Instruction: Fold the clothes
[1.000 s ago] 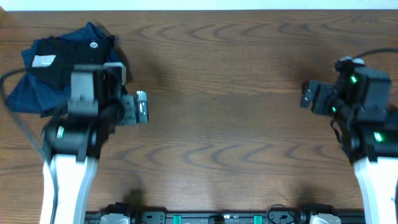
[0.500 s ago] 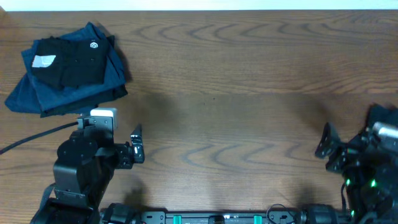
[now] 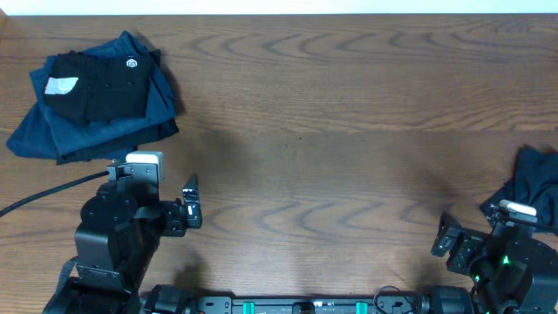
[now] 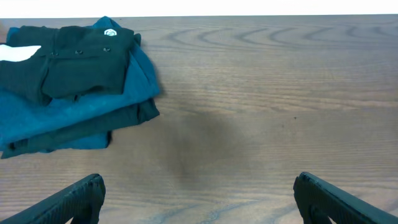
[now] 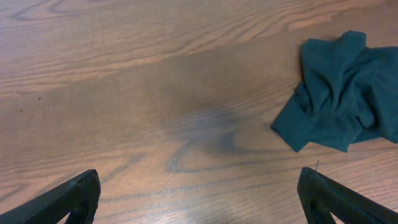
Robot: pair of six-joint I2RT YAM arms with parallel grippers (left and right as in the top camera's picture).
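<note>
- Wood surface (image 3: 331, 131) lies open centrally.
- Black garment (image 3: 100, 85) tops folded blue garments (image 3: 52, 139), far-left corner.
- Crumpled garment (image 3: 536, 187) sits at right edge.
- Left fingers (image 4: 78, 198), right fingers (image 5: 68, 196) stand spread.

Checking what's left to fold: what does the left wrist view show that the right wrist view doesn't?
Only the left wrist view: a folded stack of dark blue fabric garments topped by a black fabric garment with a white logo. Only the right wrist view: a crumpled dark blue fabric garment. Both: the brown wooden table, and an open, empty gripper, the left gripper and the right gripper.
</note>
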